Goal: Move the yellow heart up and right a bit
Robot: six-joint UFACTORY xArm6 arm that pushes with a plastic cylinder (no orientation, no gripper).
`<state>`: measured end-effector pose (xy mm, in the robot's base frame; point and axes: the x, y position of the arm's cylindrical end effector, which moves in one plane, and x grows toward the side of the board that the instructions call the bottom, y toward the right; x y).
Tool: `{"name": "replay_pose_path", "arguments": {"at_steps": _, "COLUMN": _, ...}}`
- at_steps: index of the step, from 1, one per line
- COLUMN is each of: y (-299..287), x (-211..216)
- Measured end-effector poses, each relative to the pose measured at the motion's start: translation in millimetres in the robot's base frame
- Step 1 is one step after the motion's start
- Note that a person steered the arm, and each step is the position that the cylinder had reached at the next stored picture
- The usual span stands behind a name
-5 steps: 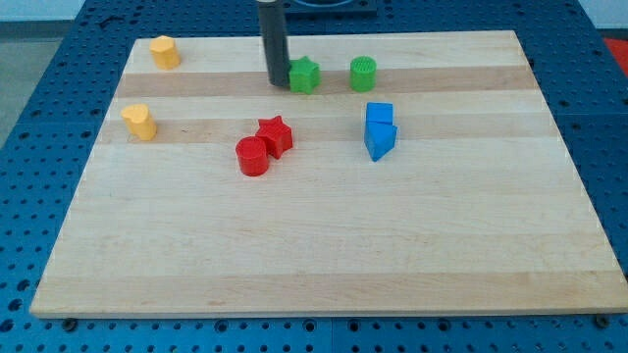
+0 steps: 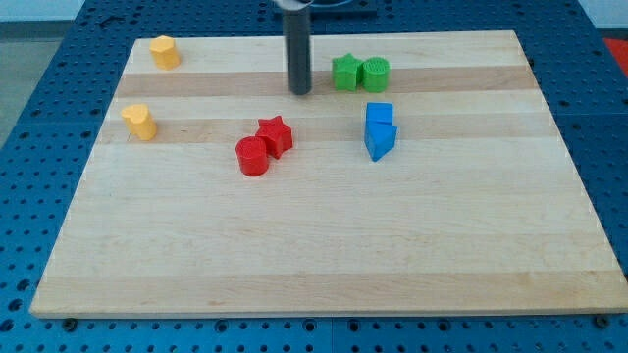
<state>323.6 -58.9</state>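
The yellow heart (image 2: 140,122) lies near the board's left edge, below another yellow block (image 2: 165,51) in the top left corner. My tip (image 2: 299,92) rests on the board in the upper middle, far to the right of the heart and touching no block. A green star (image 2: 345,73) lies just to the right of and above the tip, pressed against a green cylinder (image 2: 374,74).
A red star (image 2: 276,134) and a red cylinder (image 2: 252,156) sit together below the tip. A blue cube (image 2: 380,115) and a blue wedge (image 2: 380,140) sit at centre right. The wooden board (image 2: 324,255) lies on a blue perforated table.
The green star has slid right and now touches the green cylinder, which shifted slightly right. My tip has moved right and a little down. The yellow heart has not moved.
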Motion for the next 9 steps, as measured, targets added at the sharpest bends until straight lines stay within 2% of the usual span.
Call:
{"name": "replay_pose_path", "arguments": {"at_steps": 3, "y": -111, "x": 110}}
{"name": "replay_pose_path", "arguments": {"at_steps": 4, "y": -184, "x": 120}}
{"name": "replay_pose_path", "arguments": {"at_steps": 5, "y": -229, "x": 107}}
{"name": "replay_pose_path", "arguments": {"at_steps": 9, "y": -166, "x": 30}}
